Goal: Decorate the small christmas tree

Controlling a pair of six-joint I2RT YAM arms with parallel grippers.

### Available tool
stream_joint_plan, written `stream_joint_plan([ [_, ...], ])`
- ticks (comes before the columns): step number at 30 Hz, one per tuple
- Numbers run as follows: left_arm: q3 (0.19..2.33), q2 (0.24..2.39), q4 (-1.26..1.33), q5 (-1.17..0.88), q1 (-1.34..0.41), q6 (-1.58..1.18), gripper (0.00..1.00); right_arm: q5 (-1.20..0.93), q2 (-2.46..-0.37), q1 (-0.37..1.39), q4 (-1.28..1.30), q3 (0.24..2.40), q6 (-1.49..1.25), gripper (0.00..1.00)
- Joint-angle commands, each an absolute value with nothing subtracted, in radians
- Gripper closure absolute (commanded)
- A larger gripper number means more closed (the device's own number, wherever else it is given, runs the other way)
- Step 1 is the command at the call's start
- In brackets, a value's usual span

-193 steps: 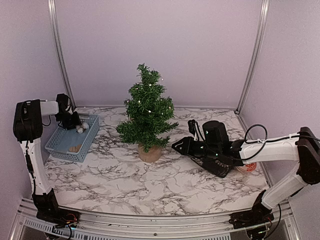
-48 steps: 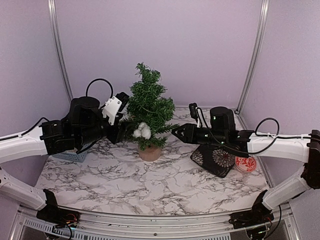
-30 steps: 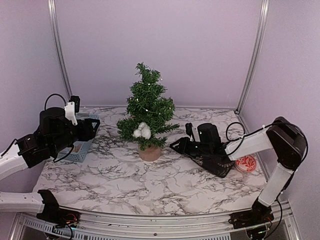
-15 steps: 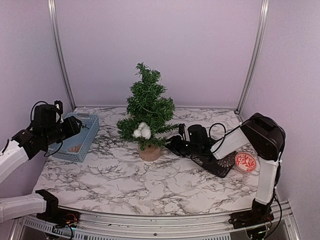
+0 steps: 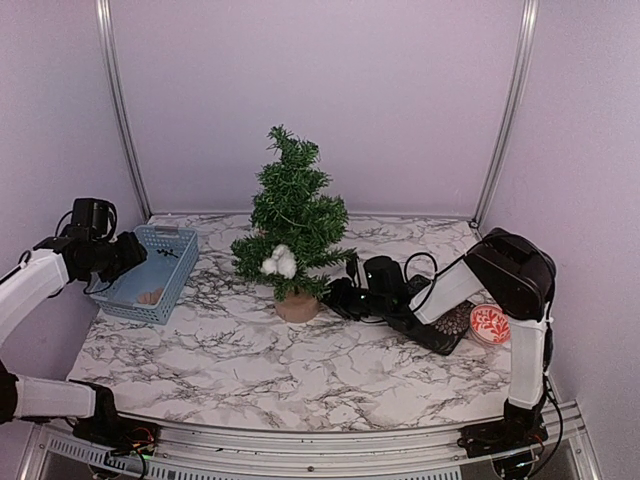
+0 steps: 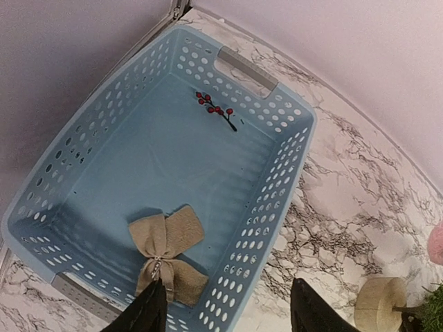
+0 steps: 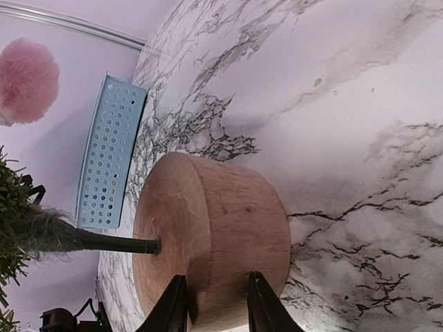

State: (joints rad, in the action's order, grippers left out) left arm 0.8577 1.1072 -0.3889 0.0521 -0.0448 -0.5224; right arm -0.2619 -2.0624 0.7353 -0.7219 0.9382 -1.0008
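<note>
Right claw (image 7: 217, 280) at tan stump base (image 7: 208, 221); small christmas tree (image 5: 292, 215) upright, dark-green.

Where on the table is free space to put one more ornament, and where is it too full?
The widest bare marble lies in front, between the tree's base and the near edge. A strip is free between the blue basket and the base. Right of the base it is crowded: right claw, black patterned piece, red disc.
</note>
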Motion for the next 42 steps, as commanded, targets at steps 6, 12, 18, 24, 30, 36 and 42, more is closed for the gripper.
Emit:
stream_joint_plan([
  [6, 0.901, 1.272, -0.464, -0.053, 0.137, -0.483, 0.4, -0.255, -2.05, 0.788, -0.802, 0.895, -1.066, 0.72],
  [12, 0.949, 1.39, -0.464, -0.048, 0.169, -0.464, 0.39, -0.247, -2.046, 0.823, -0.83, 0.894, -1.094, 0.72],
  [18, 1.006, 1.509, -0.464, -0.005, 0.178, -0.46, 0.39, -0.221, -2.045, 0.859, -0.856, 0.885, -1.119, 0.72],
  [24, 1.061, 1.627, -0.469, 0.047, 0.179, -0.463, 0.45, -0.204, -2.028, 0.878, -0.853, 0.879, -1.132, 0.71],
  [30, 1.089, 1.731, -0.468, 0.009, 0.175, -0.459, 0.51, -0.165, -1.98, 0.888, -0.844, 0.856, -1.131, 0.7],
  [36, 1.07, 1.782, -0.46, 0.005, 0.144, -0.424, 0.5, -0.1, -1.906, 0.888, -0.824, 0.808, -1.131, 0.69],
  [42, 1.04, 1.834, -0.42, -0.04, 0.137, -0.407, 0.59, -0.068, -1.848, 0.888, -0.783, 0.78, -1.11, 0.67],
])
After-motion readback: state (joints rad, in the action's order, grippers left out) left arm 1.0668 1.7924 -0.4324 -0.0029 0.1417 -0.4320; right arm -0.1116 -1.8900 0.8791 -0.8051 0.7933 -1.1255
